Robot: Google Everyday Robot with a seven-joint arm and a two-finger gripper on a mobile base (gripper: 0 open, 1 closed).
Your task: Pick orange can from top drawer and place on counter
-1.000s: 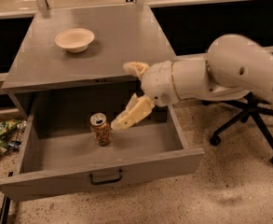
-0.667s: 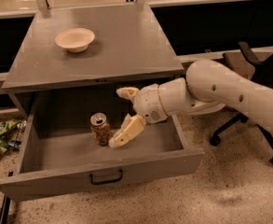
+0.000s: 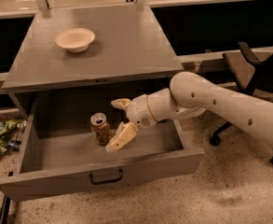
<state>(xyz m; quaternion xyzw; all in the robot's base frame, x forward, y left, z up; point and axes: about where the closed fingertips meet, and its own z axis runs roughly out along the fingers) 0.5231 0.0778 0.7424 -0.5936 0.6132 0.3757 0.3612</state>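
Where arm [image 3: 220, 101] enters top drawer [image 3: 103, 167], hand [image 3: 119, 121] splayed beside orange can [image 3: 100, 129]

Warm, moderate overhead light: the counter [image 3: 126, 45] is evenly lit, with a soft shadow at the lower right of the bowl [image 3: 74, 39]. The drawer [image 3: 80, 148] interior is dimmer, its back wall in the counter's shade. My gripper [image 3: 112, 125], fingers spread, sits in the drawer just right of the can [image 3: 100, 129]; its pale shell is bright on top and shaded beneath, the can's silver top glints, and the floor [image 3: 229, 195] at lower right is brighter.
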